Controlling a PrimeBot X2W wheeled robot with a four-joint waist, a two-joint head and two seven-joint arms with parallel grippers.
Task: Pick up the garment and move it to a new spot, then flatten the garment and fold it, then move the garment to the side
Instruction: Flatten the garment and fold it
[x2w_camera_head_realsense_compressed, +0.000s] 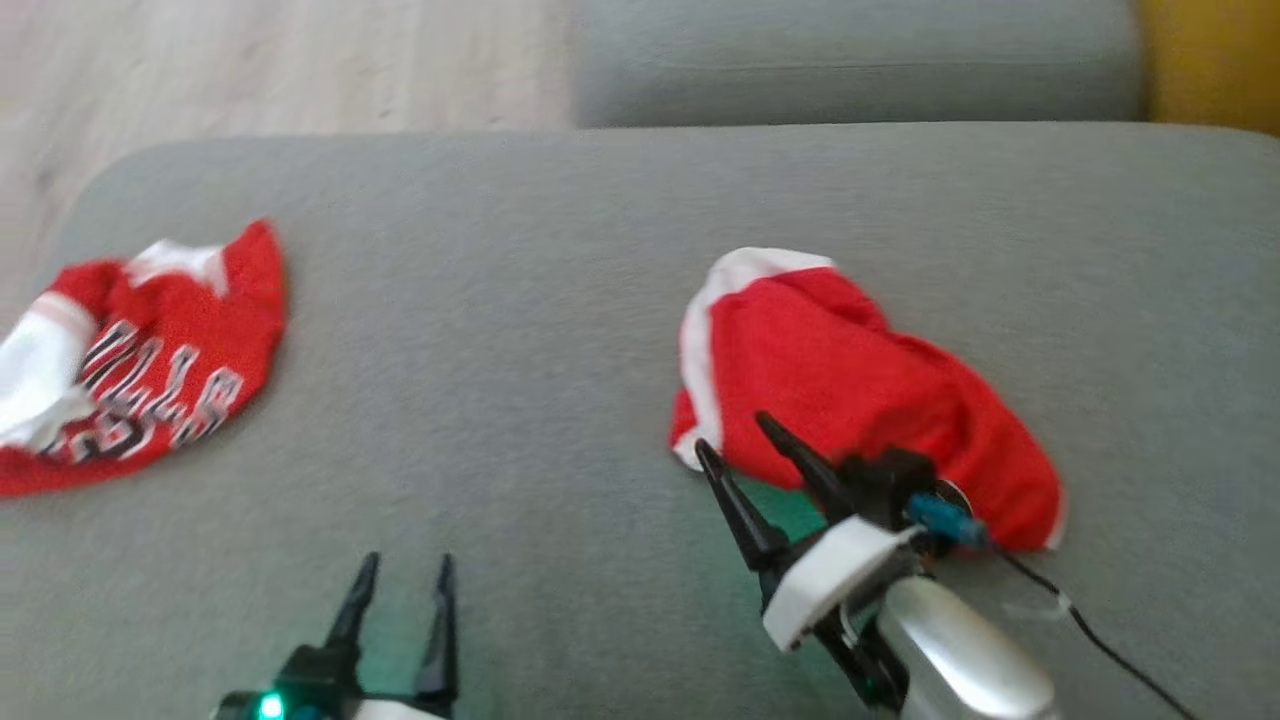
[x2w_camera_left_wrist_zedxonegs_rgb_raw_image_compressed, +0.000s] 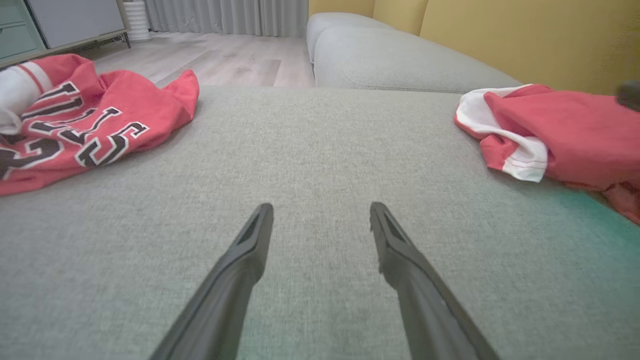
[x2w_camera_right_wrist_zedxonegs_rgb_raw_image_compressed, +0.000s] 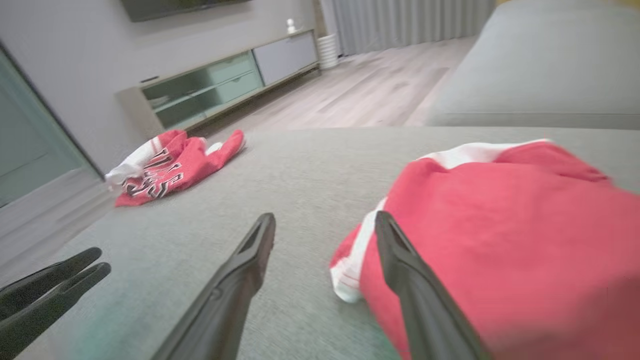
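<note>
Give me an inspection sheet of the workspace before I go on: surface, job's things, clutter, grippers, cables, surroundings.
Surface: grey fabric cushion, flat, with both garments lying on it.
Job's things: plain red garment with white trim, crumpled, on the right; lettered red jersey, crumpled, near the cushion's left edge.
Clutter: nothing seen.
Grippers: left gripper open over the cushion, apart from both garments; right gripper open at the plain garment's near edge, nothing clamped, contact unclear.
Cables: black cable runs from the right wrist over the cushion.
Surroundings: wood floor, second grey cushion, yellow panel, low cabinet, curtains.
</note>
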